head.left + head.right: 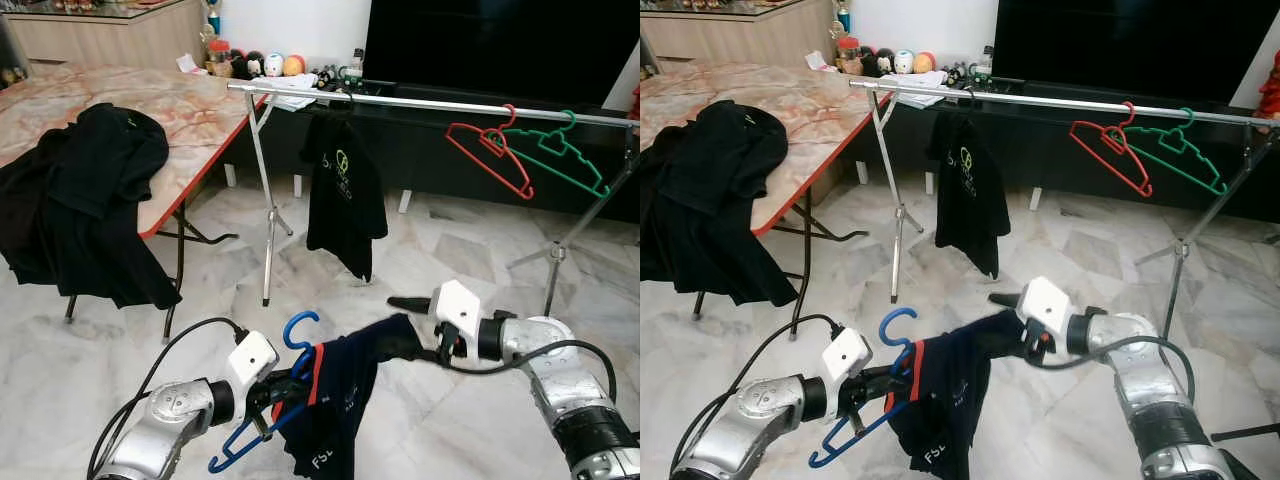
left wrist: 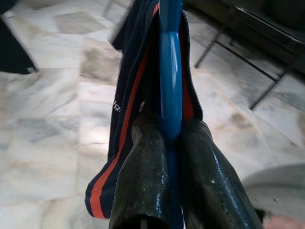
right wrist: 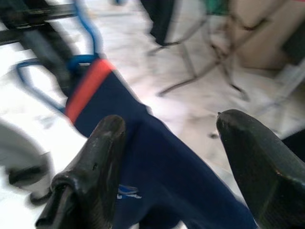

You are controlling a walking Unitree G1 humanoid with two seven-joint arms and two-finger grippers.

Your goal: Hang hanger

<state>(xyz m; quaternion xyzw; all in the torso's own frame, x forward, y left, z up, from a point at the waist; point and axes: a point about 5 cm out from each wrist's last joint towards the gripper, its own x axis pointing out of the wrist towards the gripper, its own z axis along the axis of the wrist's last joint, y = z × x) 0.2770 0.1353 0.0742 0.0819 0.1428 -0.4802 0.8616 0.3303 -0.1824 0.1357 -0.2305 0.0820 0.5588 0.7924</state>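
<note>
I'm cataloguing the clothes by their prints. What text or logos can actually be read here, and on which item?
"FS": white letters near the bottom of the navy shirt on the blue hanger; the rest is hidden.
Black shirt hanging on the rail: yellow-green logo and lettering, too small to read.

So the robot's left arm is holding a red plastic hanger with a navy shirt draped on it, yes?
Not quite: the plastic hanger is blue, not red, as the left eye view shows. The left gripper has its jaws shut on it, with the navy shirt with an orange-red stripe draped over it. The red hanger hangs on the metal rail.
</note>
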